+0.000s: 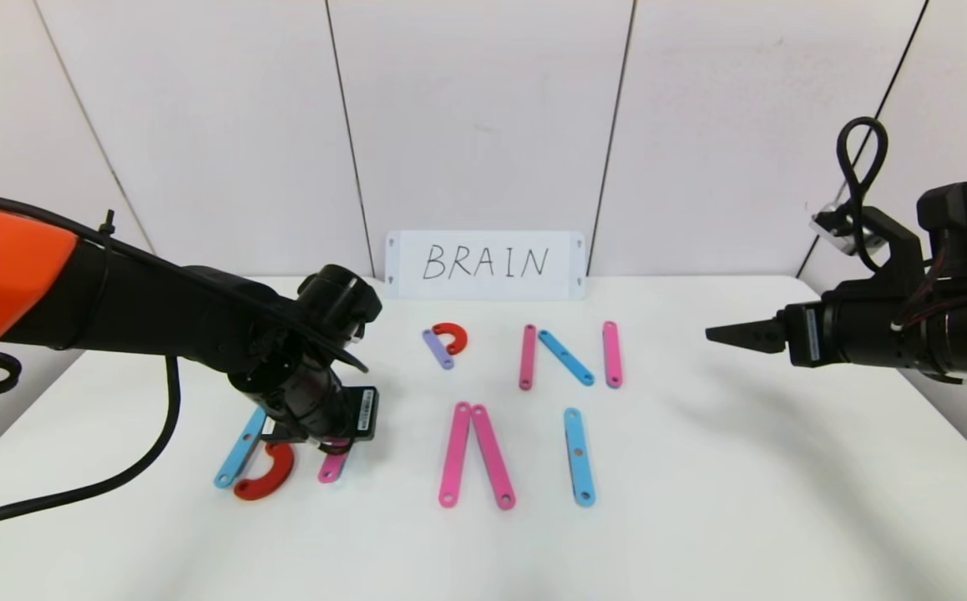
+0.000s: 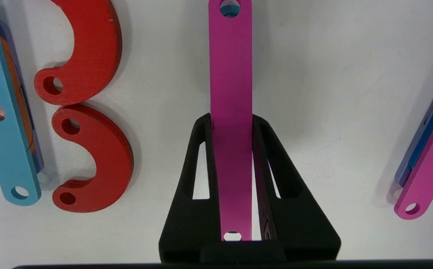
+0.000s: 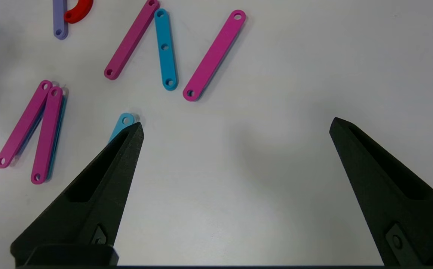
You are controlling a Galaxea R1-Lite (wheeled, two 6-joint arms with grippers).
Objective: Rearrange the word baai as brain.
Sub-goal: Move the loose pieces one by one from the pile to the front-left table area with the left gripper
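the left gripper [image 2: 231, 123] is closed on a pink bar [image 2: 230, 74], low over the table [image 1: 701, 501] at the robot's left, just beside the two red curves [image 2: 89, 112] and a blue bar [image 2: 3, 112] of the letter b. the bar's long axis runs straight out along the fingers. the spare pieces lie to the right of it, and the left arm is clearly nearer. the right gripper [image 3: 235, 127] hangs wide open and empty, well apart at the right.

Pink bar [image 2: 230, 74]; red curves [image 2: 93, 157]; fingers [image 2: 197, 160] black.
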